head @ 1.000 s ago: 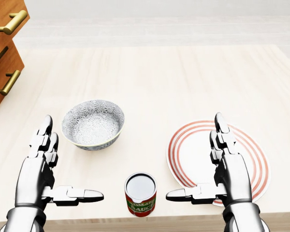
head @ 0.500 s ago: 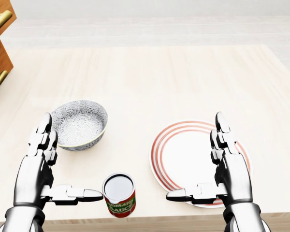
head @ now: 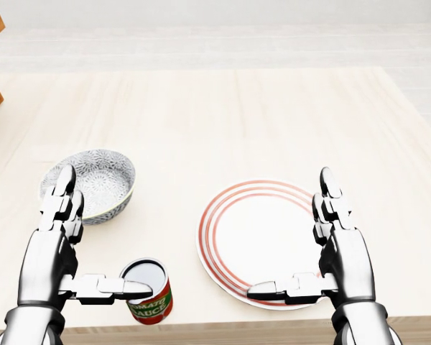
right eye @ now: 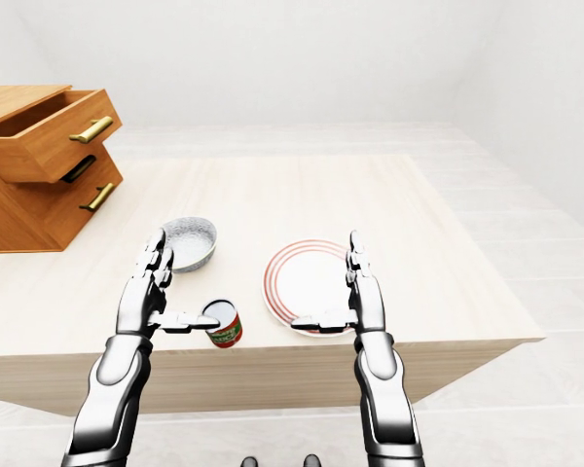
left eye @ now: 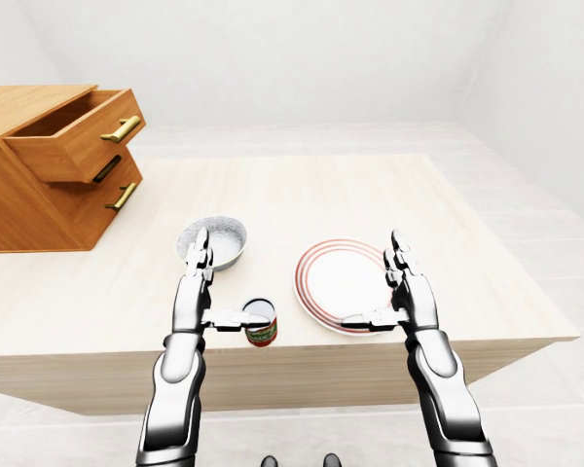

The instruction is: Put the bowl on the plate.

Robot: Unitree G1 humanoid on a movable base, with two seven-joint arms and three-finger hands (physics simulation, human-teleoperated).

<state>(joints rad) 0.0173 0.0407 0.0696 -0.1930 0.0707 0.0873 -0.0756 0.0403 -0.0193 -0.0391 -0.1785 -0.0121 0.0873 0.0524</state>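
In the head view a grey patterned bowl (head: 97, 180) stands upright on the pale wooden table (head: 223, 122), left of centre. A white plate (head: 262, 237) with red rings lies flat to its right, empty. My left hand (head: 104, 233) is open at the lower left. Its fingertips (head: 65, 177) overlap the bowl's left rim in this view, and I cannot tell whether they touch it. My right hand (head: 291, 233) is open over the plate's right side, thumb pointing left. Neither hand holds anything.
A tomato sauce can (head: 149, 291) stands near the table's bottom edge, between bowl and plate, under my left thumb tip. A wooden drawer chest (left eye: 58, 165) with its top drawer pulled out stands at the table's left. The table ends just below my hands.
The whole picture has shifted: the camera moved right, so bowl, can, plate and chest sit further left in the head view. Both hands keep their pose and stay open.
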